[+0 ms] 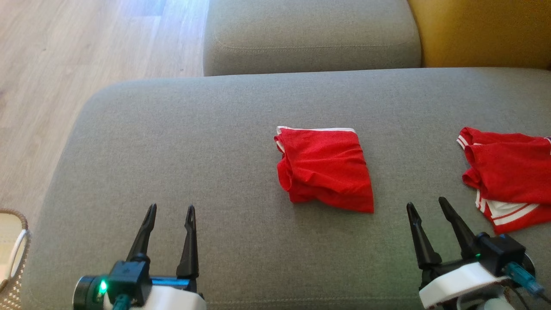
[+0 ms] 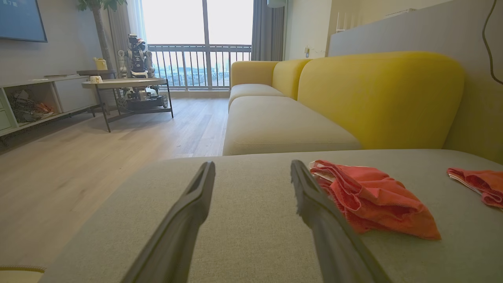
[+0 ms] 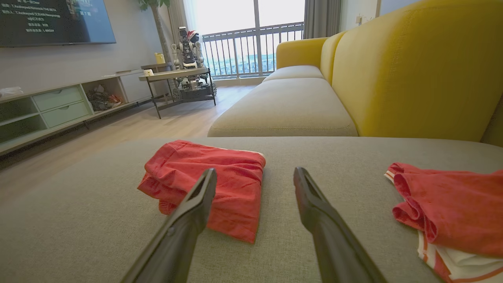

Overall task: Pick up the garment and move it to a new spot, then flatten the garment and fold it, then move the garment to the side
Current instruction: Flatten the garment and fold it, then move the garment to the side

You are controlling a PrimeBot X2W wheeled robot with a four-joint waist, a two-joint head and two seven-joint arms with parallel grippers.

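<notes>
Grey seat cushion (image 1: 172, 150) takes up most of the head view and is the work surface. Garment (image 1: 325, 170), red w/ white trim on its far edge, lies approx mid-cushion. It's already a compact folded rectangle, a bit rumpled on its left side. So pick-up, re-spot, flatten + fold look done, imo. What's left is the last bit: shifting it to the side.

Second red garment (image 1: 508, 172), w/ white stripes, sits by the cushion's right edge, well apart from the first. Prob the side pile, can't be sure.

Left gripper (image 1: 171, 209): fingers spread, nothing between them, near-left of cushion, well apart from the garment. Right gripper (image 1: 424, 201): fingers spread too, empty, on the near side between the two red items, touching neither.

Next step needs a grip on the folded stack w/o undoing the fold.

Wicker basket (image 1: 23, 224) at far lower left, off the cushion.
</notes>
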